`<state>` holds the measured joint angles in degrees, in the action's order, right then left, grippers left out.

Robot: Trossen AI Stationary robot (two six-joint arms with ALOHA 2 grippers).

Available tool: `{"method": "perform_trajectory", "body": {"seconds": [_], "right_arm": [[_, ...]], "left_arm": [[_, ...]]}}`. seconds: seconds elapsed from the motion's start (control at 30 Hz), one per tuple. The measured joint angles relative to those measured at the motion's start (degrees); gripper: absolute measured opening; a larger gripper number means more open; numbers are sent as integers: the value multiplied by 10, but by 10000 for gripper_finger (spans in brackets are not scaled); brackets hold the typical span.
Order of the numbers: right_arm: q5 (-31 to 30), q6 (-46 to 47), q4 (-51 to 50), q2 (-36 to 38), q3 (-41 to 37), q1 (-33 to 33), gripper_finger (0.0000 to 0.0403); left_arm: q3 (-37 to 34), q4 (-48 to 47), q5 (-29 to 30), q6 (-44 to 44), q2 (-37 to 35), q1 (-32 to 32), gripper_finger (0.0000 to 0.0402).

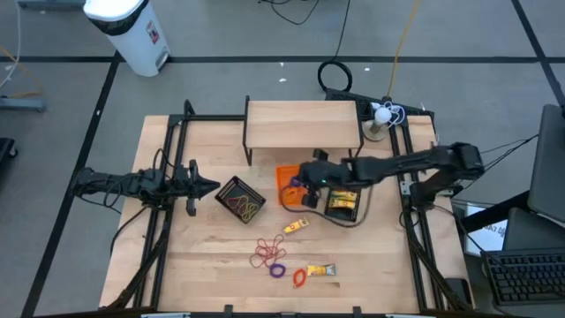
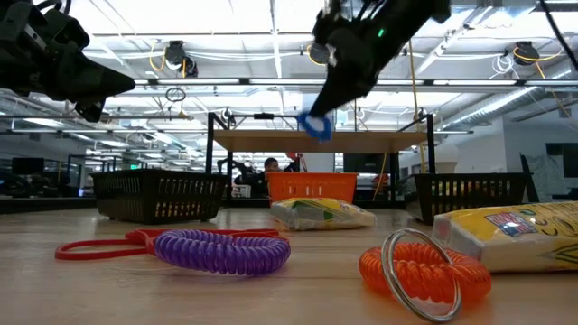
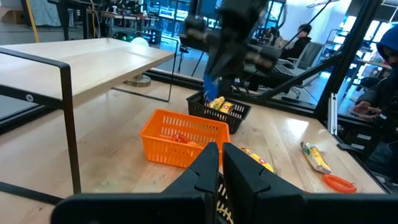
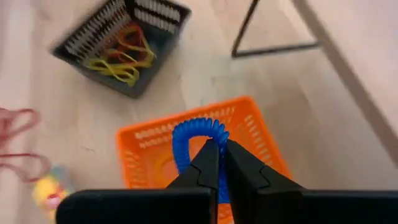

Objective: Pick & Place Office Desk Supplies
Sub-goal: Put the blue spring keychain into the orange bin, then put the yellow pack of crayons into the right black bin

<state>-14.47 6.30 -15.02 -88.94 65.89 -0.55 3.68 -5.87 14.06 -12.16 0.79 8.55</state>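
right gripper (image 4: 217, 163) clenched on blue ring (image 4: 198, 135), directly above orange tray (image 4: 146, 144) | left gripper (image 3: 220, 167) closed, empty, well left of tray | advice: lower until ring is inside tray walls, release gently so it cannot bounce out

The orange tray lies between the two black mesh trays (image 1: 241, 200), while the wooden shelf (image 1: 303, 123) seemingly blocks the orange tray's (image 1: 289, 185) far side.
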Motion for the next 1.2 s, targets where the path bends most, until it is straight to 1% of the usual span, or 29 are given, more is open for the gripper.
{"method": "perform_trajectory", "body": {"seconds": [0.13,0.2,0.4,0.47,0.57,0.7,0.8,0.9,0.97,1.03,1.1,1.2], "right_arm": [[38,0,14,-46,0,19,0],[45,-1,15,-62,0,22,0],[88,-9,18,-85,0,32,0],[87,-13,27,-91,0,32,5],[94,-15,28,-92,0,32,42],[100,-2,18,-80,0,31,124],[102,10,5,-47,-1,31,176],[102,-3,-12,6,0,28,199],[102,-15,-11,49,-1,24,199],[101,-32,-9,104,-1,18,183],[101,-55,5,162,-5,11,152],[102,-93,42,256,-35,0,84]], "left_arm": [[0,0,0,-6,0,0,21],[0,0,0,-14,0,0,21],[0,0,0,-17,0,0,21],[0,0,0,-17,0,0,21],[0,0,0,-17,0,0,21],[0,0,0,-20,0,0,21],[0,0,0,-20,0,0,21],[0,0,0,-21,0,0,21],[0,0,0,-21,0,0,21],[0,0,0,-21,0,0,21],[0,0,0,-21,0,0,21],[0,0,0,-21,0,0,21]]}}
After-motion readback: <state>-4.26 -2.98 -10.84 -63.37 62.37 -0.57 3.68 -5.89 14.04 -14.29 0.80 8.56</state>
